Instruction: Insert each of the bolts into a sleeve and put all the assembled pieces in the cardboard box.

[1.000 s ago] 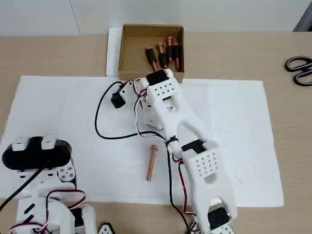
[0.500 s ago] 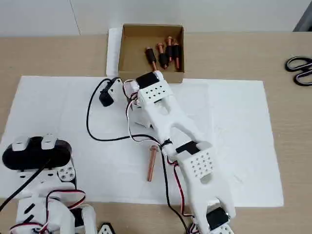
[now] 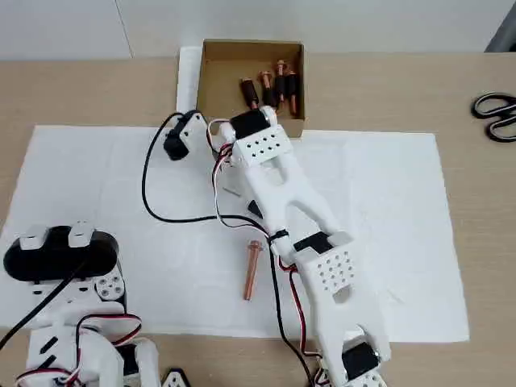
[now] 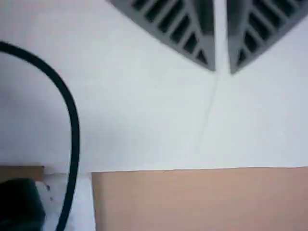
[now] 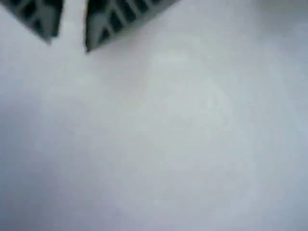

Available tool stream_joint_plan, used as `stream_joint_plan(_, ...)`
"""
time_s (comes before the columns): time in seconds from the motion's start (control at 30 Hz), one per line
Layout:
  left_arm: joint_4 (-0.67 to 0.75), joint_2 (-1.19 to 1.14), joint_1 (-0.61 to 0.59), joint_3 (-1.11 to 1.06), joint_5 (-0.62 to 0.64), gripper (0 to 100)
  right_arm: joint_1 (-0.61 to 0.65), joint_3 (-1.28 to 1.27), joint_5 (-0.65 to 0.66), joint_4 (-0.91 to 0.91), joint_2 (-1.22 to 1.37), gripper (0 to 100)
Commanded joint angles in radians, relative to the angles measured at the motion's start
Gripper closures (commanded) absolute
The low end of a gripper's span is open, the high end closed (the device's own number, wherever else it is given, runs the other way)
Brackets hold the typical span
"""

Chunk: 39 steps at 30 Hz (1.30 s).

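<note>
Nearest in, at seven o'clock on the desk (image 3: 81, 89), the left arm (image 3: 60, 254) sits folded up. Its left gripper (image 4: 222, 71) has the jaws drawn together, just a sliver between them and nothing in there, hanging by the edge of the white paper sheet (image 3: 387, 185).

Moving out, there's the one loose bolt (image 3: 251, 270), flat on the sheet near the middle. It's copper-coloured with a bare shank, head pointing to twelve o'clock, just beside the right arm (image 3: 278, 181) on its nine o'clock side. That arm stretches on toward twelve. The right gripper (image 5: 67, 45) hangs over plain paper, jaws a little apart and empty.

Far end, twelve o'clock: the cardboard box (image 3: 211, 89). In its three o'clock half lie four assembled pieces (image 3: 280, 81), copper bolts each wearing a black sleeve (image 3: 270, 97), side by side.

So by my reading four are home, and one bolt is left to sleeve and box. Scissors (image 3: 496, 113) lie out at two o'clock, well apart.
</note>
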State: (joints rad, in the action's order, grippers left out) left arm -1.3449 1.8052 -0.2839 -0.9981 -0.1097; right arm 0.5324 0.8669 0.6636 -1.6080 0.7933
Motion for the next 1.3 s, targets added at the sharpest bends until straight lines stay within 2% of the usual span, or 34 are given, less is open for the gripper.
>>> stream_joint_plan(0.0,0.026,0.003,0.005,0.008,0.000,99,-0.010,0.091,-0.011,-0.044,-0.010,82.6)
stream_joint_plan(0.07,0.026,0.003,0.005,0.008,0.000,99,-0.010,0.106,-0.009,-0.064,-0.010,75.9)
stream_joint_plan(0.13,0.026,0.003,0.005,0.008,0.000,99,-0.010,0.107,-0.009,-0.068,-0.010,73.4)
stream_joint_plan(0.43,0.026,0.005,0.005,0.010,0.000,99,-0.010,0.104,-0.107,-0.084,-0.010,83.3)
stream_joint_plan(0.7,0.026,0.005,0.005,0.010,0.000,99,-0.010,0.005,-0.107,-0.096,-0.013,83.5)
stream_joint_plan(1.0,0.028,0.005,0.005,0.010,0.000,99,-0.015,-0.173,-0.112,-0.090,-0.170,83.5)
stream_joint_plan(1.27,0.077,0.005,0.005,0.010,0.000,99,-0.013,-0.227,-0.144,-0.088,-0.193,83.5)
